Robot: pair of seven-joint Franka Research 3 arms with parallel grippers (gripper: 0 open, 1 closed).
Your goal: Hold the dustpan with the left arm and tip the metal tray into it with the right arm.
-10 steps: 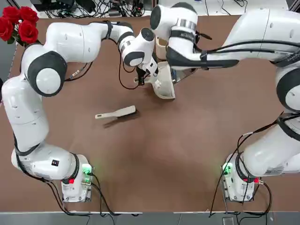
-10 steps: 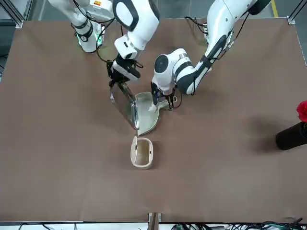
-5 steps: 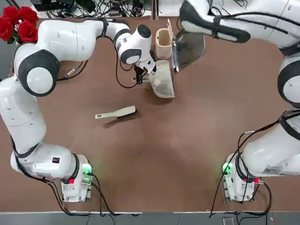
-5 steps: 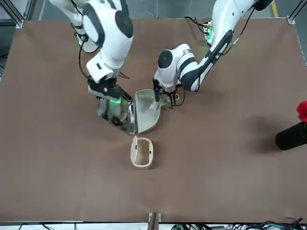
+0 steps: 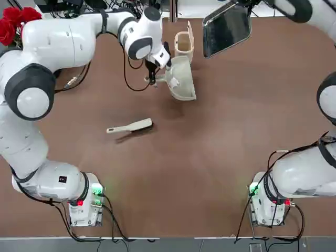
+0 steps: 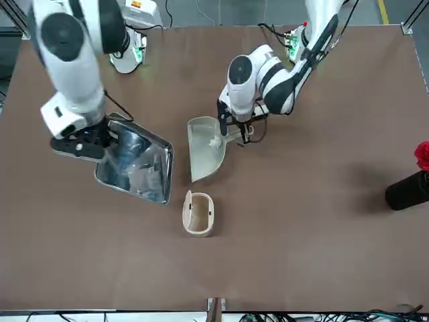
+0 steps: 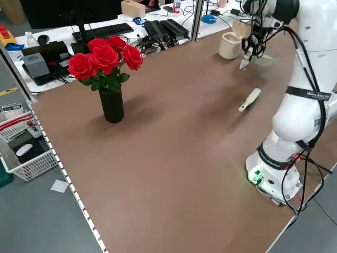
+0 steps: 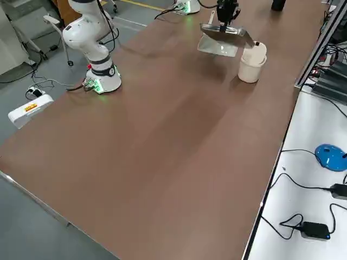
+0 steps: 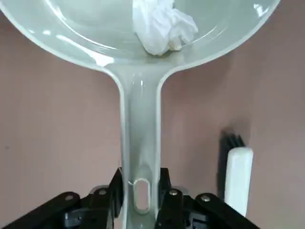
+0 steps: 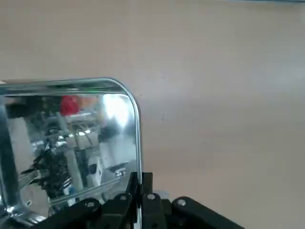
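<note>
The brown counter [image 5: 210, 157] carries two white arms: the left arm [image 5: 58, 44] reaches across its far side, while the right arm [image 6: 74, 40] is raised over the far right part. The metal tray [image 6: 134, 168] hangs in the air well clear of the dustpan, roughly level with its shiny face up, and it is gripped at one rim by the right pincer [image 10: 140, 188], whose fingers are closed tight on the thin edge. The dustpan [image 5: 181, 84] sits between the tray and the left arm, its scoop tilted and close beside the small cream bin [image 5: 184, 43]; a crumpled white wad of paper [image 9: 162, 26] lies in the scoop near the root of the handle. The left pincer [image 9: 140, 195] is clamped shut on the end of the dustpan's straight handle, one finger on each side. A vase of red roses [image 7: 108, 79] stands at the far left corner of the counter, well apart from everything else. The slim cream brush [image 5: 130, 126] lies flat on the counter, nearer the arm bases than the dustpan and touching nothing.
</note>
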